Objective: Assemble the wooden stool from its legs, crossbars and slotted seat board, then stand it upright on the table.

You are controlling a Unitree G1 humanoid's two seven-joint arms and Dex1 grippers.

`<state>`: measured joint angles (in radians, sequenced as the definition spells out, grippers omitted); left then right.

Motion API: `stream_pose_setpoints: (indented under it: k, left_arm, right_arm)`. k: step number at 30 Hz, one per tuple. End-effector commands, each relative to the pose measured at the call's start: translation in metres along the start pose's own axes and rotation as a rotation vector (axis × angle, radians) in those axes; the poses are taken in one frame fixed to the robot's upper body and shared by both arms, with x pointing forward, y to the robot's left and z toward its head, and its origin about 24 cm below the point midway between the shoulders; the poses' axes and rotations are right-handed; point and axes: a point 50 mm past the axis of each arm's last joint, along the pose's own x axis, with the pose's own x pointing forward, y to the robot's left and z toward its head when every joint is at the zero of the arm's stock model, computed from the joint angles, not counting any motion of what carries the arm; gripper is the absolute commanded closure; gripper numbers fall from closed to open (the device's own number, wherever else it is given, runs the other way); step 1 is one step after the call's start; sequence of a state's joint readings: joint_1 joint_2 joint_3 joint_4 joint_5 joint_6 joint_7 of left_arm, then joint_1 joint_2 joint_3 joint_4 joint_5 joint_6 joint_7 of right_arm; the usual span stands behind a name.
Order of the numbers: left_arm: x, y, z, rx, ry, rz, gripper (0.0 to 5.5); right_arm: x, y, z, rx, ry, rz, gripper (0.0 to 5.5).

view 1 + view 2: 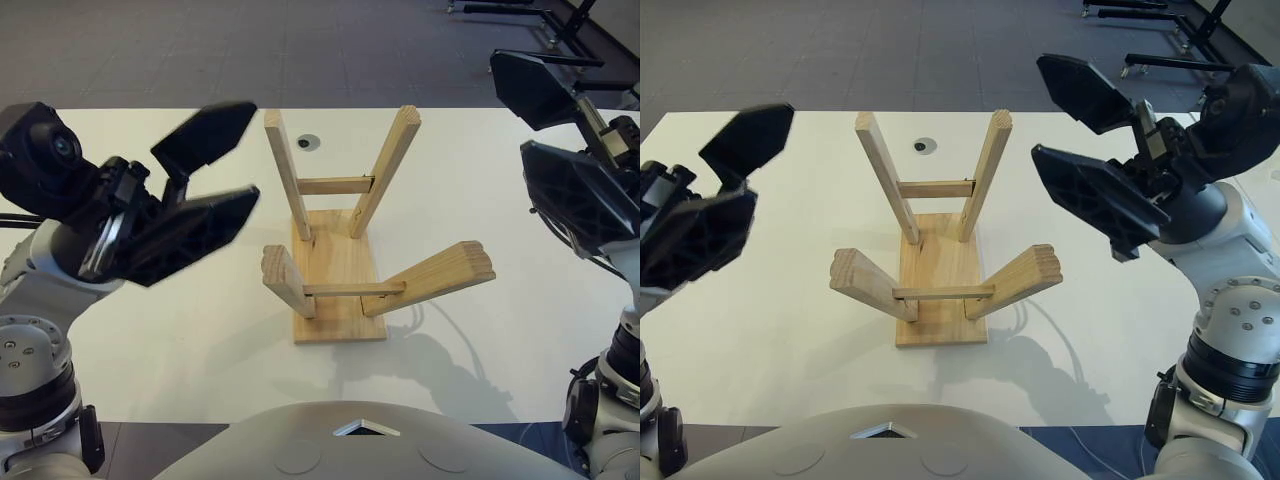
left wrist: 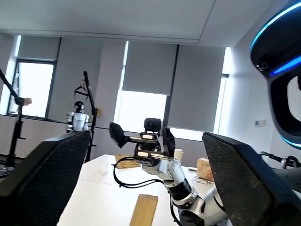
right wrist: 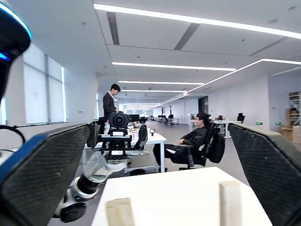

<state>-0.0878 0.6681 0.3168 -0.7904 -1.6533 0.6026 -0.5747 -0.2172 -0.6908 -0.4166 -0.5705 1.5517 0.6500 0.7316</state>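
Left end effector [image 1: 245, 158] and right end effector [image 1: 1042, 110] gape empty beside the upturned stool [image 1: 338, 300]; flipping it might wrench its 4 splayed legs [image 1: 1015, 280] loose.

Pale bare-wood stool [image 1: 340, 265], matt table [image 1: 180, 340]

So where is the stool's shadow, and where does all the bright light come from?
Left eye view: the stool throws a soft grey shadow on the table, toward the robot's right and the near edge. Left wrist view: the windows behind glare white. Right wrist view: long ceiling light strips shine overhead.
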Motion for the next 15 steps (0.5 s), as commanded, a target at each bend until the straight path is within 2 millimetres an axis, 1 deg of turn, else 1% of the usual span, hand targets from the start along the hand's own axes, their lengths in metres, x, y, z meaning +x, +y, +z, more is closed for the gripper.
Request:
stream_pose_setpoints:
  k: [1,5,7,8,9,11,12,13,15]
  left_arm:
    - [0.004,-0.007,-0.006,-0.045,0.053,-0.006,1.15]
    - [0.006,-0.012,-0.007,-0.054,0.066,-0.005,1.15]
    - [0.008,-0.012,-0.012,-0.088,0.076,-0.003,1.15]
    - [0.01,-0.006,-0.021,-0.154,0.067,0.042,1.15]
    - [0.009,-0.002,-0.038,-0.237,0.1,0.081,1.15]
    - [0.004,0.003,-0.068,-0.366,0.165,0.157,1.15]
    - [0.0,0.007,-0.079,-0.413,0.186,0.198,1.15]
    - [-0.007,0.012,-0.09,-0.456,0.215,0.242,1.15]
    - [-0.017,0.015,-0.106,-0.504,0.263,0.293,1.15]
  right_arm:
    - [0.005,0.009,0.003,0.02,0.027,0.042,0.13]
    - [0.008,0.012,0.006,0.026,0.027,0.059,0.13]
    - [0.01,0.01,0.002,0.055,0.024,0.049,0.13]
    - [0.006,0.011,-0.015,0.104,0.101,0.047,0.13]
    - [-0.002,0.013,-0.042,0.165,0.244,0.039,0.13]
    - [-0.022,0.021,-0.084,0.214,0.49,0.048,0.13]
    - [-0.028,0.022,-0.094,0.221,0.548,0.05,0.13]
    - [-0.029,0.021,-0.097,0.212,0.555,0.051,0.13]
    - [-0.03,0.015,-0.095,0.168,0.533,0.049,0.13]
